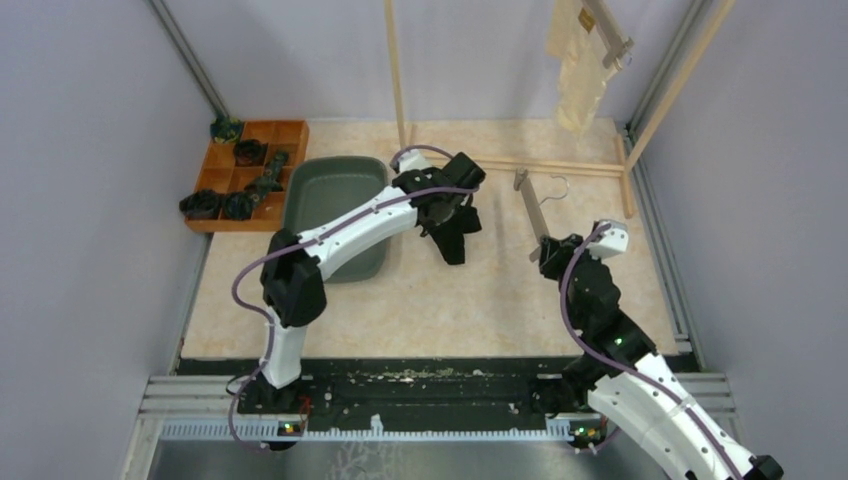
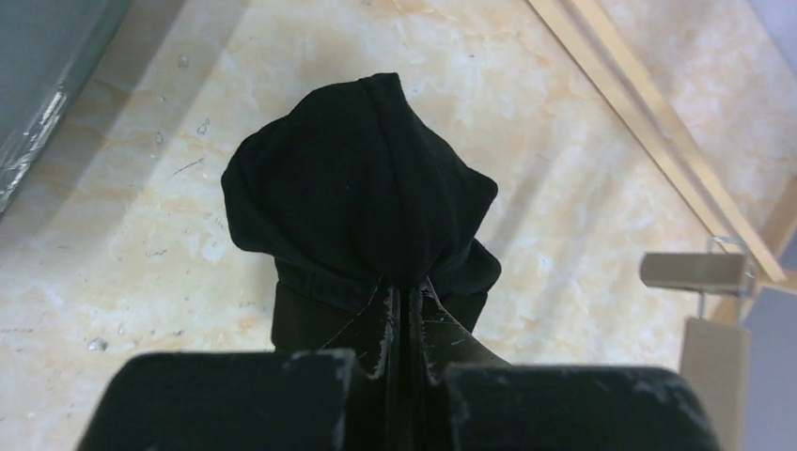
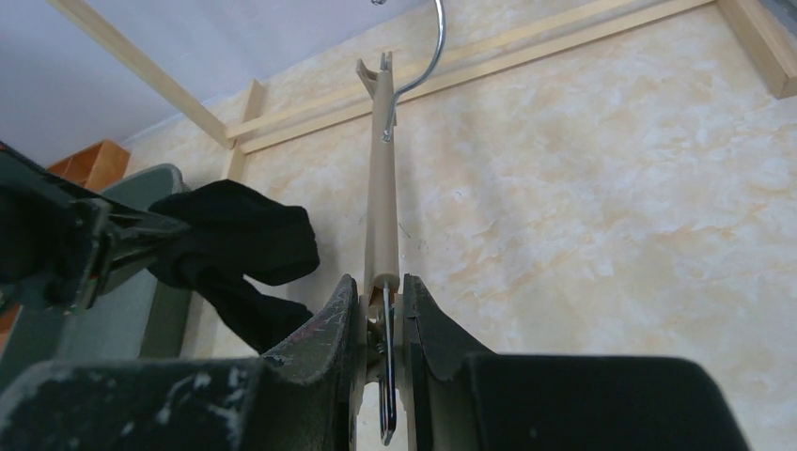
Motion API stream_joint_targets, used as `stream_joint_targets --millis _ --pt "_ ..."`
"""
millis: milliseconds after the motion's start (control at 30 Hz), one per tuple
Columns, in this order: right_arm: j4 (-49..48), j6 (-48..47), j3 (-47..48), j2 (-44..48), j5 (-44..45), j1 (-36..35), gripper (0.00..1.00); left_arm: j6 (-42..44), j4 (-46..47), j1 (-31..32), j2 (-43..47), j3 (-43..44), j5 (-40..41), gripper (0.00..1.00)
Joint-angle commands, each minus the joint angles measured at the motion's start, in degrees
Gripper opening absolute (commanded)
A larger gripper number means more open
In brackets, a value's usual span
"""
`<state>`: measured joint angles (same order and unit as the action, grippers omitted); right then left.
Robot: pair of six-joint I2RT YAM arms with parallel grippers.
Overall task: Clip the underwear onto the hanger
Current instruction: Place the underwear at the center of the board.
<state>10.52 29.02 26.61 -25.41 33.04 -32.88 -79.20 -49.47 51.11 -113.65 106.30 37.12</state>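
The pale marbled table carries a wooden rack along its far side, with a green tub to the left and an orange tray of dark bits in the far left corner. The cream underwear hangs from a second hanger up at the rack's right end.

The black underwear is bunched into a lump just right of the tub. The left claw is pressed together on a fold of it, and the cloth droops from the 2 fingers toward the table.

Well to the right, the right claw pinches the near end of the hanger, its 2 fingers tight on either side of the metal clip there. The pale bar points away toward the rack, with the wire hook curving off to the right. The black underwear and this hanger are apart, not touching.
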Motion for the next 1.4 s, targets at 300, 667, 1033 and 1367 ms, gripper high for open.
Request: stream_joint_targets --millis 300,667,1033,1367 --pt "-1.4 0.3 0.4 2.1 0.1 -0.4 0.00 6.5 5.3 -5.0 -6.0 4.4 1.6 0.74" --pt "-2.9 -0.1 -0.2 1.0 -0.6 -0.4 0.00 20.2 24.3 -3.1 8.2 -15.4 3.6 0.88" --pt "-3.7 0.0 -0.7 0.2 -1.7 -0.4 0.00 13.7 8.9 6.6 2.3 -17.2 17.6 0.77" --pt "-3.7 0.1 -1.1 0.4 -2.1 -0.4 0.00 5.4 4.6 6.8 -2.5 -20.9 19.2 0.84"
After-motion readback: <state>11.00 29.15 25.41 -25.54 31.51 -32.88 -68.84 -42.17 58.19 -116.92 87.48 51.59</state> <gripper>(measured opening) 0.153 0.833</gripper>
